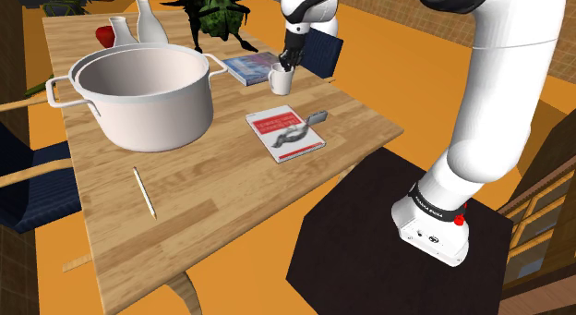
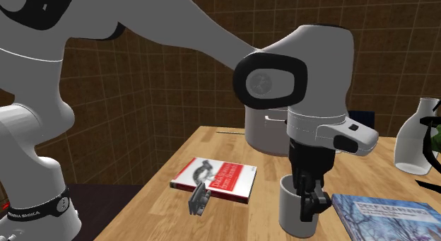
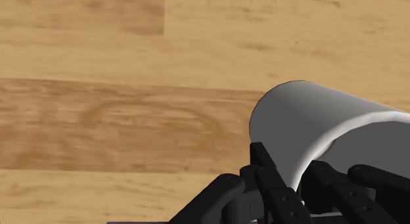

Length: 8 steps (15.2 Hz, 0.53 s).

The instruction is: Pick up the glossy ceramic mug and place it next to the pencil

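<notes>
Wrist view: the mug (image 3: 328, 127) is plain white outside, grey inside, smooth-walled, over the wooden table (image 3: 98, 71); the black gripper (image 3: 289, 167) pinches its rim wall.

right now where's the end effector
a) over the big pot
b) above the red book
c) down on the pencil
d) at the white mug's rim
d: the end effector clasps the wall of the white mug, which stands beside the blue book.
</notes>
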{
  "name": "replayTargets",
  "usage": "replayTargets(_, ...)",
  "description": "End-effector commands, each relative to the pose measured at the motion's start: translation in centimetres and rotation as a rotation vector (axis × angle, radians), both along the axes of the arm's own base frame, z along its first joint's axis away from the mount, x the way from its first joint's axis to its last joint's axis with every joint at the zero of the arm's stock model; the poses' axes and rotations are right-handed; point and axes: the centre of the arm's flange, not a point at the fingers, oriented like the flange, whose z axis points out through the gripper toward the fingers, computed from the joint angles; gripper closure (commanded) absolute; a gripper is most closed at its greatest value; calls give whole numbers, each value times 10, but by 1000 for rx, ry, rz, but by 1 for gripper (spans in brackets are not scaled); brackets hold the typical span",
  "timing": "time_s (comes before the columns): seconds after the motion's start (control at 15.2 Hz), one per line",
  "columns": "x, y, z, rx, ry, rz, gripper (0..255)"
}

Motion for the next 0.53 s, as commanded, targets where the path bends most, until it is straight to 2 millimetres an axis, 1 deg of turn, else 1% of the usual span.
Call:
replayTargets(0.0, 1, 1, 9, 0, 0, 0, 255)
replayTargets(0.46, 1, 1, 46, 0, 0, 0, 255)
